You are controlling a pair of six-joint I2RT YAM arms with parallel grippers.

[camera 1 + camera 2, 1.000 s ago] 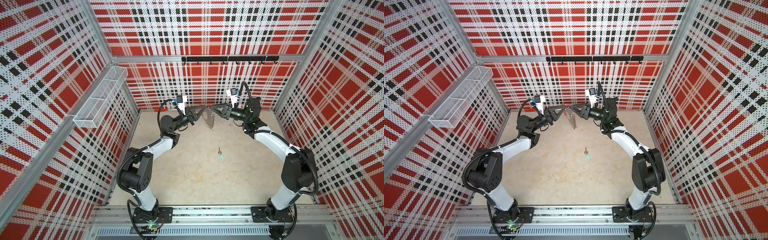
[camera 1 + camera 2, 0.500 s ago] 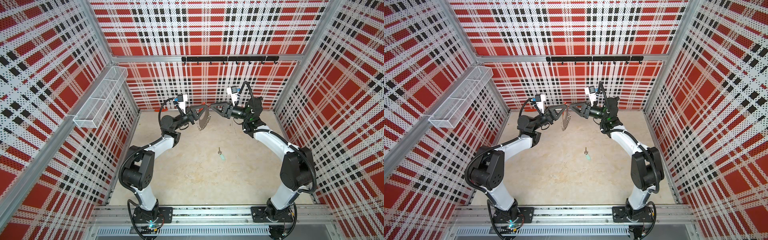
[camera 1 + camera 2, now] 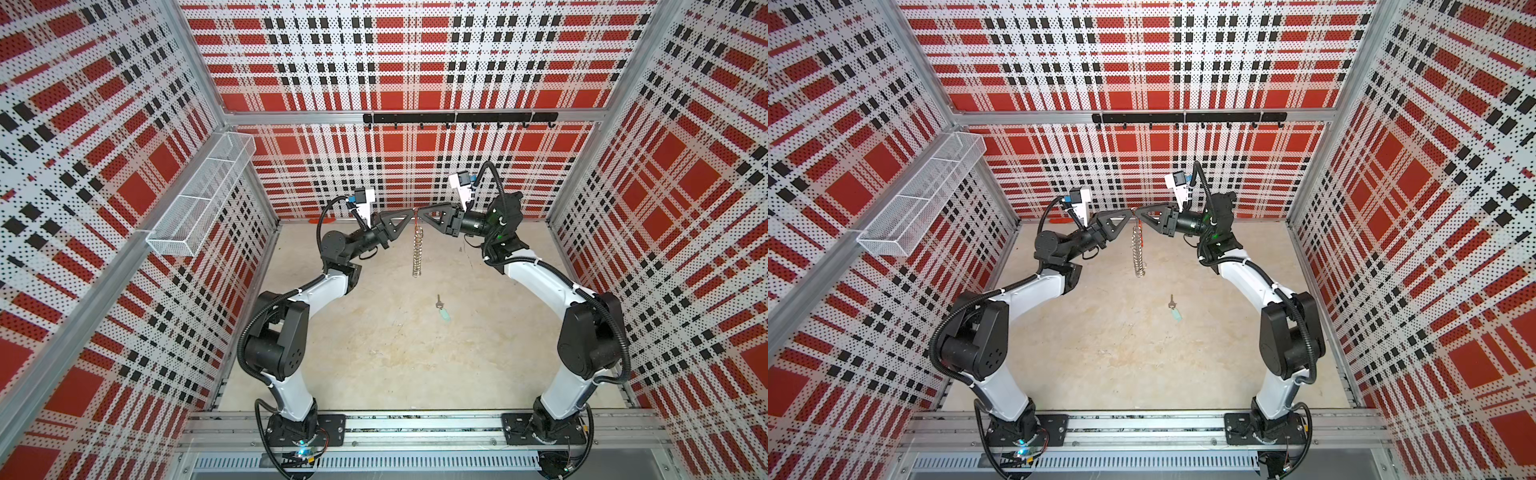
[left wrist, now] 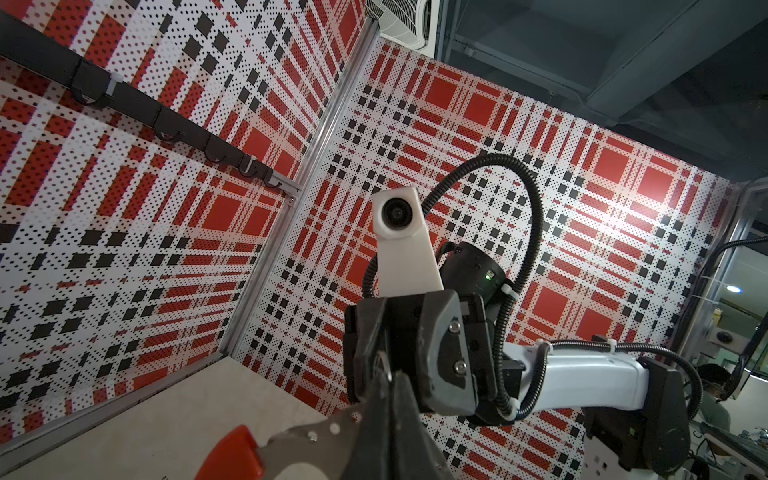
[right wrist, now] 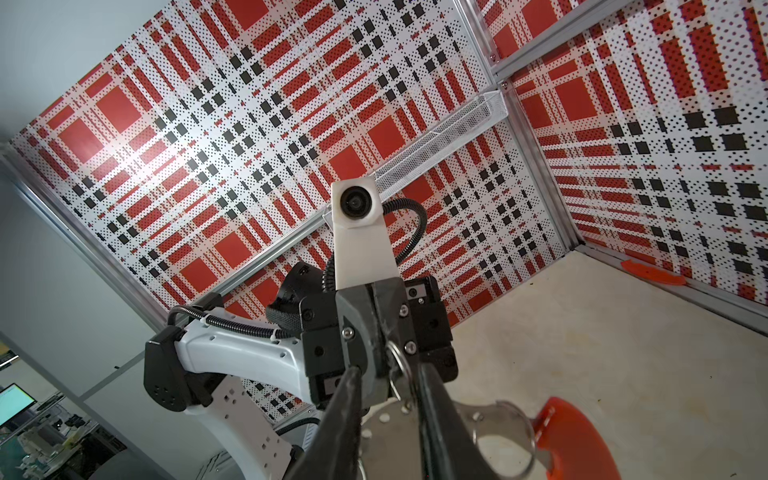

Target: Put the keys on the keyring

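Observation:
The keyring (image 3: 417, 249) hangs edge-on in mid air above the back of the floor, its wire loops stacked in a column in both top views (image 3: 1138, 253). My left gripper (image 3: 410, 212) is shut on its top rim, and the left wrist view shows the jaws (image 4: 388, 374) pressed together on the metal plate beside the red section (image 4: 232, 457). My right gripper (image 3: 420, 213) meets it tip to tip. Its fingers (image 5: 386, 370) stand slightly apart around the plate's edge and one wire loop. The keys (image 3: 441, 308) lie flat on the floor, teal tag toward the front, apart from both grippers.
A white wire basket (image 3: 199, 199) is mounted on the left wall. A black hook rail (image 3: 457, 118) runs along the back wall. A small orange piece (image 3: 328, 219) lies at the foot of the back wall behind the left arm.
The right gripper has moved slightly closer to the left until their tips meet. The keyring has swung from tilted to hanging straight down edge-on. The right gripper's jaws have narrowed around its rim.

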